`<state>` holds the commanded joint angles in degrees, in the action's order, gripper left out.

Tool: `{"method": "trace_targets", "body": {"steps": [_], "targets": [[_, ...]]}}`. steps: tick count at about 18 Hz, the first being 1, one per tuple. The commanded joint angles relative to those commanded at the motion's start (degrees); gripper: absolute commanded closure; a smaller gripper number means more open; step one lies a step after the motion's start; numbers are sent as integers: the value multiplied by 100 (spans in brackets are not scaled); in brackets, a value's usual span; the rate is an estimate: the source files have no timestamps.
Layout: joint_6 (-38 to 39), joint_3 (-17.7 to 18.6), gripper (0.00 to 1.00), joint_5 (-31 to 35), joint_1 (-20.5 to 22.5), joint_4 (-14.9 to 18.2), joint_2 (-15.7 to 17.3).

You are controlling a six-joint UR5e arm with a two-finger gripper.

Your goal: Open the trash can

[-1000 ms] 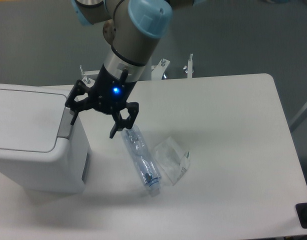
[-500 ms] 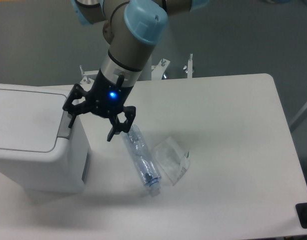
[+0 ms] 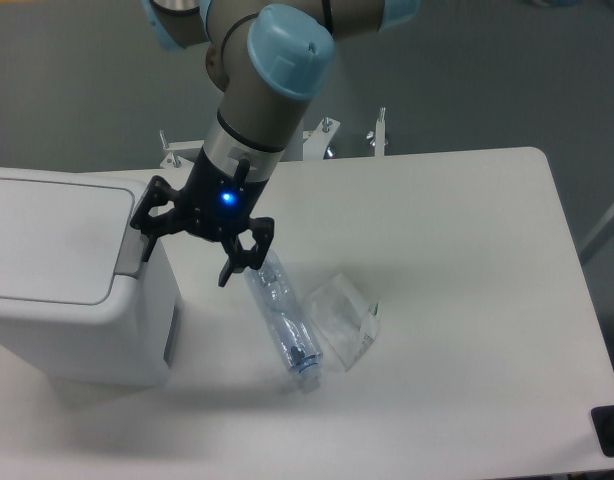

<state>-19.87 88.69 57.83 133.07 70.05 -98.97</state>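
The trash can (image 3: 67, 290) is a large white boxy bin at the left edge of the table, its flat lid (image 3: 47, 240) down. A grey push tab (image 3: 130, 254) sits at the lid's right edge and a small dark panel (image 3: 171, 335) shows on the side wall. My gripper (image 3: 185, 260) hangs open just right of the bin, its black fingers spread wide. One fingertip (image 3: 147, 251) is at the push tab; whether it touches I cannot tell. The other fingertip (image 3: 227, 275) hangs over the table beside a bottle. Nothing is held.
A crushed clear plastic bottle (image 3: 282, 320) lies on the white table (image 3: 467, 300) just right of the gripper, cap toward the front. A clear plastic package (image 3: 345, 318) lies beside it. Metal brackets (image 3: 377, 130) stand at the table's back edge.
The gripper has settled a little lower next to the bin's push tab, staying open. The lid, bottle and package have not moved.
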Motion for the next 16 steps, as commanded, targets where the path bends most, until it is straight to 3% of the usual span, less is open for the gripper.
{"method": "trace_targets", "body": {"steps": [16], "targets": [[177, 52, 0, 35, -123, -105, -9]]}}
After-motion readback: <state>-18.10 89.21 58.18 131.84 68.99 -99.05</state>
